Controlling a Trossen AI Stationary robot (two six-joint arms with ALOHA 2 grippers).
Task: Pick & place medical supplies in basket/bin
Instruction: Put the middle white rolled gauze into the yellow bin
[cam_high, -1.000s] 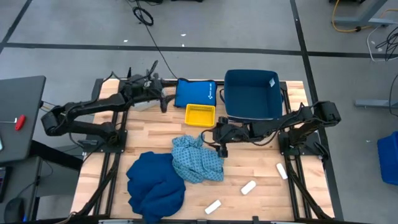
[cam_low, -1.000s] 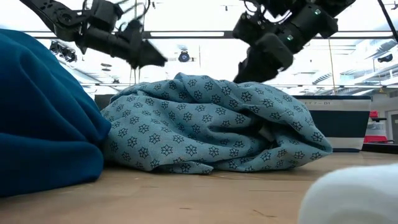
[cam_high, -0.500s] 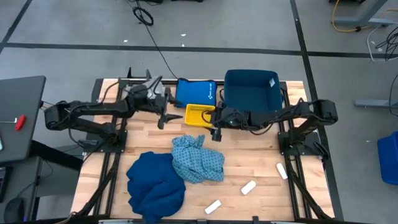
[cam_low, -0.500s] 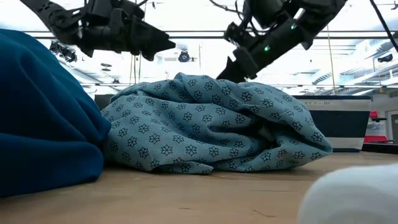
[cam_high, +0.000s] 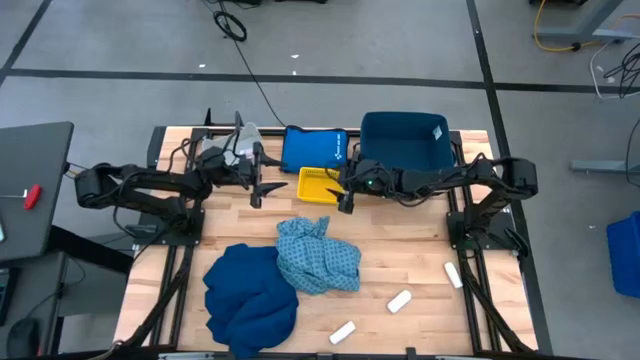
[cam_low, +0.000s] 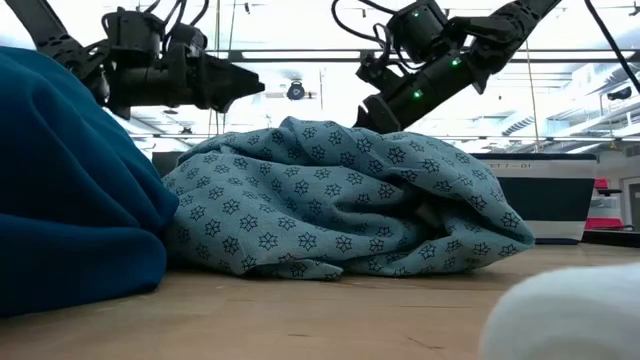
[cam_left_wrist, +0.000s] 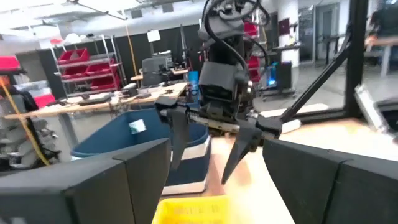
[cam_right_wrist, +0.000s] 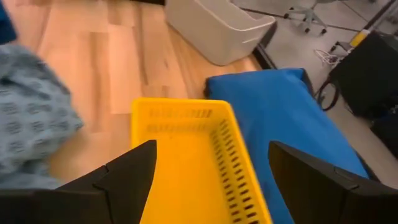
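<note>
Progress nil, I judge: patterned cloth (cam_high: 317, 256), dark-blue cloth (cam_high: 250, 297), white rolls (cam_high: 400, 300) at table's 6 o'clock, unbinned. Left gripper (cam_high: 258, 186) and right gripper (cam_high: 344, 197), fingers spread, empty, flank yellow basket (cam_high: 322, 184) at 12.

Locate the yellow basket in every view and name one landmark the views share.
High: yellow basket, table centre, between both grippers.
Low: not visible.
Left wrist: bottom edge, below the right gripper.
Right wrist: centre.
Shared landmark: patterned light-blue cloth.
</note>
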